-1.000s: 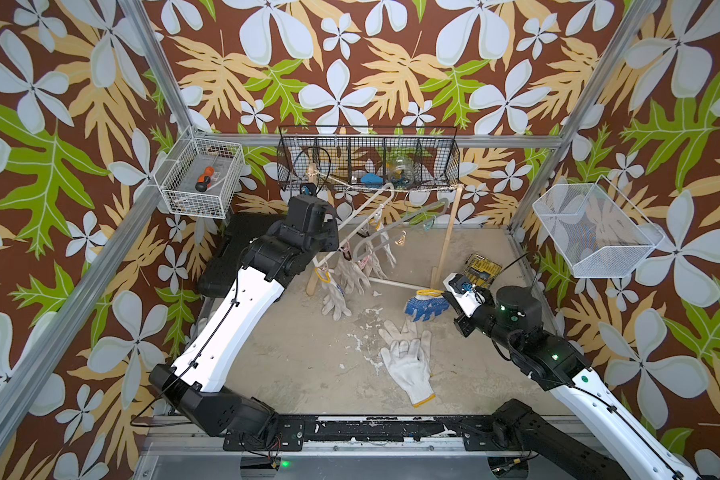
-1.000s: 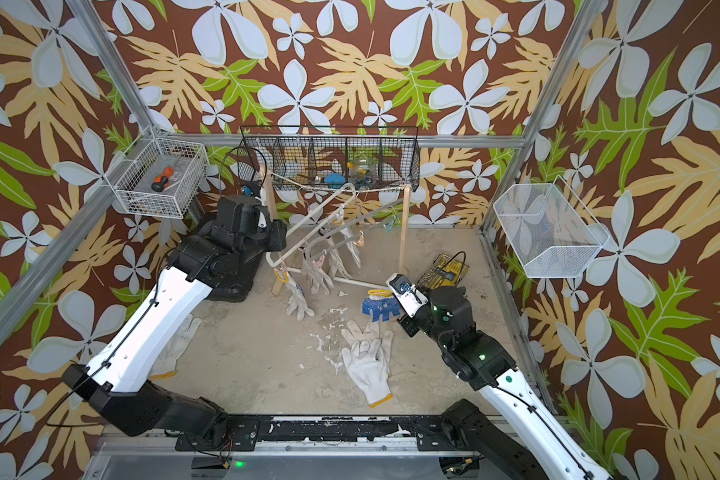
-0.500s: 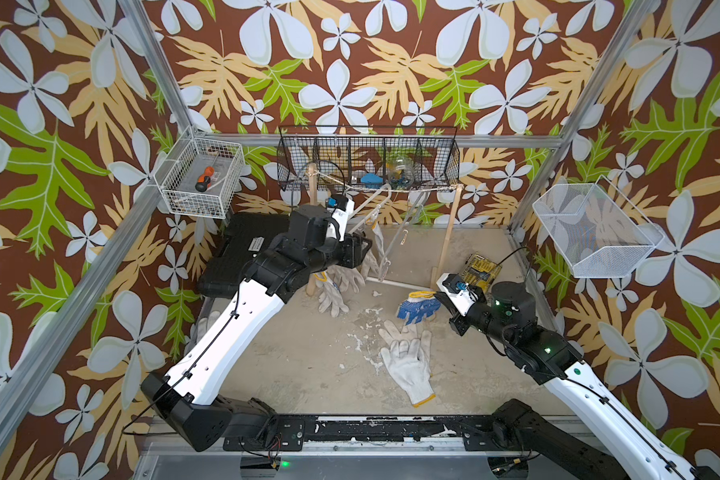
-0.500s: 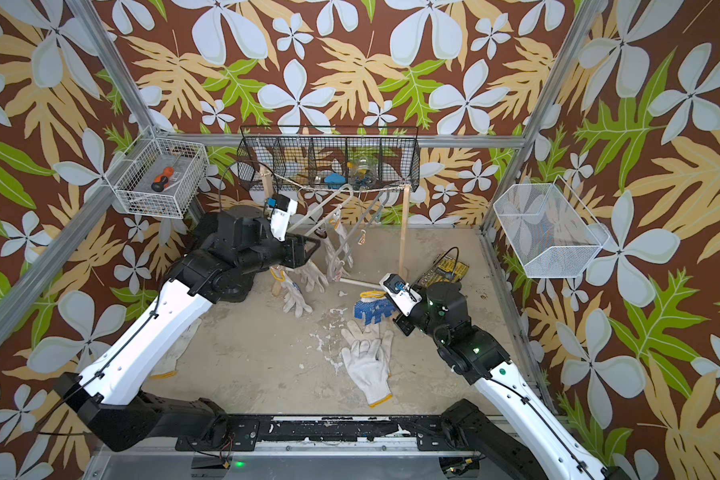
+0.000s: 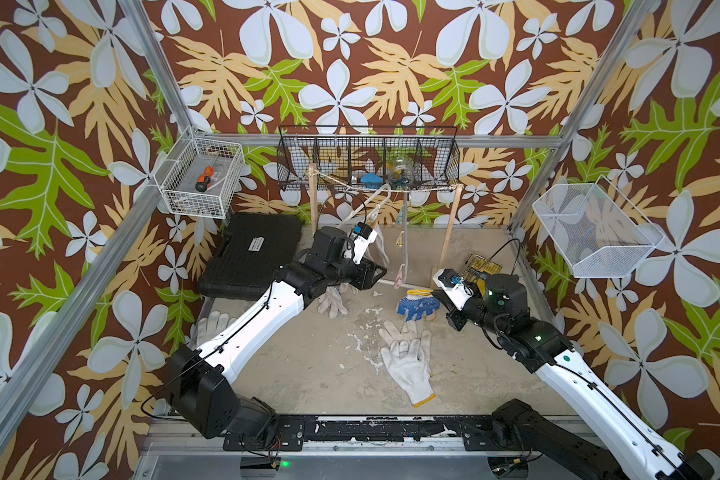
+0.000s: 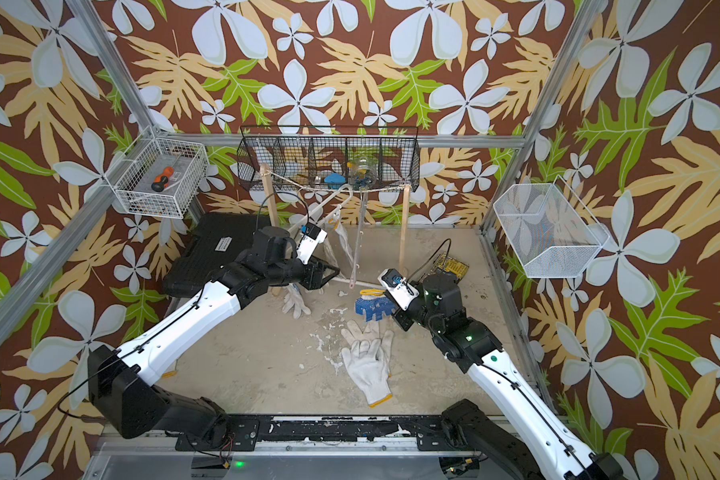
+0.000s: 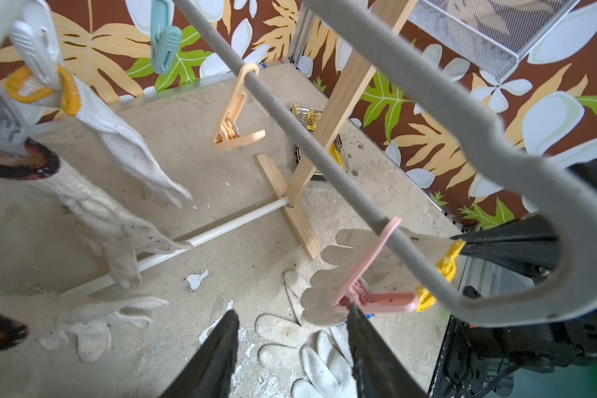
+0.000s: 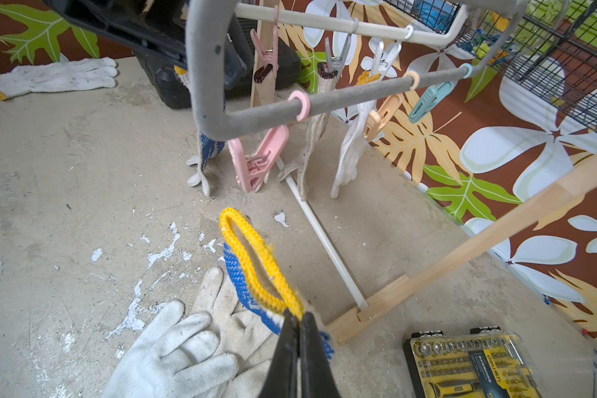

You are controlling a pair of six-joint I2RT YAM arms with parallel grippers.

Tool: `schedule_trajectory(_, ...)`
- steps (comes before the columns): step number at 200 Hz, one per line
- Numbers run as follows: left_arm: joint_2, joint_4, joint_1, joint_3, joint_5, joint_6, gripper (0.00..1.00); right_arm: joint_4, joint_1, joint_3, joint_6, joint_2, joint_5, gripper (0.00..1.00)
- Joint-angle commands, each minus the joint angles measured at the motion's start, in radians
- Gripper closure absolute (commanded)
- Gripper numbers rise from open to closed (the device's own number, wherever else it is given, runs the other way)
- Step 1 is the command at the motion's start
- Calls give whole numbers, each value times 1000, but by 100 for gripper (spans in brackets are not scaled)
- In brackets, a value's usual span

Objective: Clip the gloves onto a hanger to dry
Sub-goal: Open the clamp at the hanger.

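Observation:
My right gripper point(image 8: 299, 318) is shut on the yellow cuff of a blue-dotted glove point(image 8: 247, 275), which it holds well above the floor point(image 5: 418, 305). The grey padded hanger point(image 7: 462, 113) hangs from the wooden rack, and its bar point(image 8: 342, 100) carries pink, orange and teal clips. My left gripper point(image 7: 293, 312) is open beside the pink clip point(image 7: 376, 299). Neither fingertip touches the clip and nothing lies between the jaws. Four gloves point(image 7: 128, 148) hang clipped by their cuffs. A pair of white gloves point(image 5: 406, 357) lies on the floor, and another point(image 5: 211, 324) lies at the left.
A black case point(image 5: 252, 253) sits back left and a yellow bit set point(image 5: 481, 266) back right. The wooden rack posts point(image 5: 447, 232) and a white floor rod point(image 8: 324, 241) stand between the arms. Wire baskets point(image 5: 368, 162) hang on the walls.
My left arm has swung right, from the rack's left end to the pink clip. My right gripper has shifted slightly left with the blue-dotted glove.

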Motion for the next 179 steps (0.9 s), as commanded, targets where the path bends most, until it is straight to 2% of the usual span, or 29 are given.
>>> schedule_trajectory(1,-4,103,-3,-28,96,121,42,19,-22,3,-30,9,-46,100)
schedule_trajectory(23,-45,176,-41,-131,132,322,28,35,-58,-8,-44,18,-68,100)
schedule_trajectory(39,-71,251,-59,-200,125,401,22,45,-76,-1,-58,33,-86,100)
schedule_trajectory(110,53,259,-64,-77,209,431,20,40,-82,3,-74,46,-115,100)
schedule_trajectory(145,87,212,-72,-38,179,501,20,40,-85,16,-77,58,-121,100)
schedule_trajectory(179,132,212,-74,17,218,485,21,45,-85,24,-77,66,-127,100)
